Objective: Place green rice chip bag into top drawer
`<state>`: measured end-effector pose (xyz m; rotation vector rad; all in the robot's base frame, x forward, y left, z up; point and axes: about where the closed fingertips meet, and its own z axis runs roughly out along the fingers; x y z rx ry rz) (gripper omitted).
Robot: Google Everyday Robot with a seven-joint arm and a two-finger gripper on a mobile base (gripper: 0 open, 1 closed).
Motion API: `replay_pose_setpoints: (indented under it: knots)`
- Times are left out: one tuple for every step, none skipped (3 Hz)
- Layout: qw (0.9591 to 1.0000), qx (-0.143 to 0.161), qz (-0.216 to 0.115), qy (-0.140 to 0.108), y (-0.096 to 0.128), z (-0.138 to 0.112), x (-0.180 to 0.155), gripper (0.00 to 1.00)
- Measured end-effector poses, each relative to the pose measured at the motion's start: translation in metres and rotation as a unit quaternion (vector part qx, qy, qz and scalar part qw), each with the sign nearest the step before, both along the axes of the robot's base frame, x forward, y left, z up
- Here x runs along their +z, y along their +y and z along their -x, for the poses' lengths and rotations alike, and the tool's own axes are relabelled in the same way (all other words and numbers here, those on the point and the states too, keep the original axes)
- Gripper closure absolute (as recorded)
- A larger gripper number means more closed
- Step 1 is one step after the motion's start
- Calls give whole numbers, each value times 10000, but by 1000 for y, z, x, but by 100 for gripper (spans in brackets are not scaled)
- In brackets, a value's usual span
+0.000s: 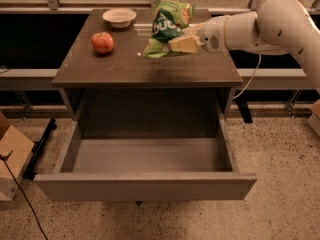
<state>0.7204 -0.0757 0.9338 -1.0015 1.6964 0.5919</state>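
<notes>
The green rice chip bag point(166, 26) is crinkly light green with a dark round logo. It hangs tilted above the back right of the dark table top point(125, 66), lifted off it. My gripper point(179, 43) comes in from the right on a white arm and is shut on the bag's lower right part. The top drawer point(145, 159) stands pulled open below the table, its grey inside empty and its plain front panel point(145, 186) nearest the camera.
A red apple point(102, 42) sits on the table's left side. A white bowl point(119, 17) stands at the back left. A cardboard box point(12, 156) and a black cable lie on the floor at left.
</notes>
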Motion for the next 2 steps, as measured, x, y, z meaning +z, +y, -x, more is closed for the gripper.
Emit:
replay_pose_setpoints:
  knots:
    - [9994, 311, 57, -112, 12, 19, 8, 100]
    - [9984, 518, 193, -77, 18, 39, 2, 100]
